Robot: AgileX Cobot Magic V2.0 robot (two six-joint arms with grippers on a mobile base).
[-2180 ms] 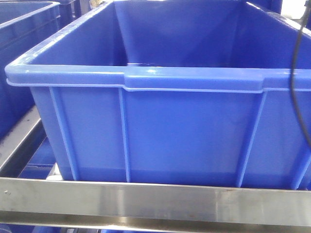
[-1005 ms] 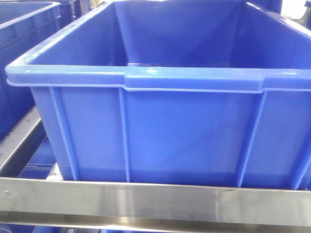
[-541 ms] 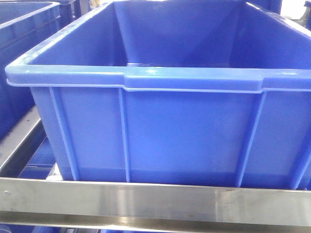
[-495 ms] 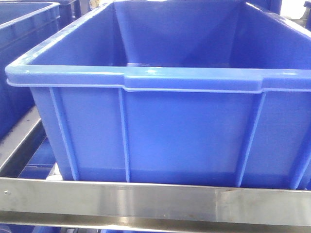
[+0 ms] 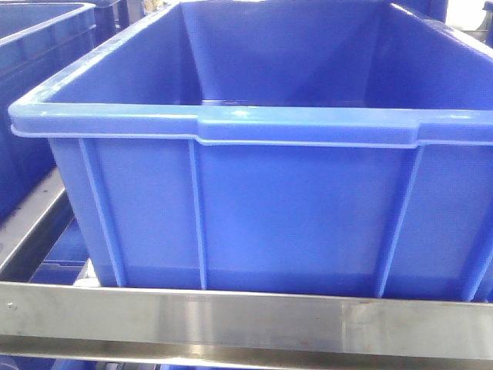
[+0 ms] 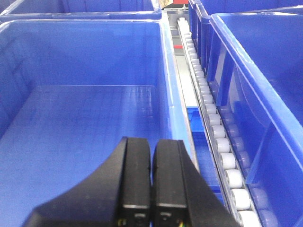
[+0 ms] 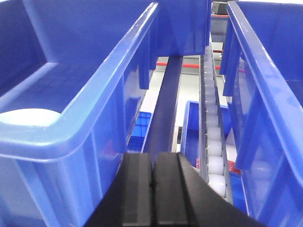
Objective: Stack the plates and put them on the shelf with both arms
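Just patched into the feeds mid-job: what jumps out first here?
A big blue crate fills the front view, sitting behind the shelf's steel front rail. The left end effector, shut, hovers over another crate's bare floor. The right end effector, also shut, sits between crates beside a white roller track; a pale round shape shows inside the crate on its left.

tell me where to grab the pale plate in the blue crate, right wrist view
Its rim, from above, I'd say. The plate seems to lie flat on the floor of the crate near a corner, so walls block a sideways approach. Take the rim arc facing the crate's middle, jaws straddling it; most of it is hidden.
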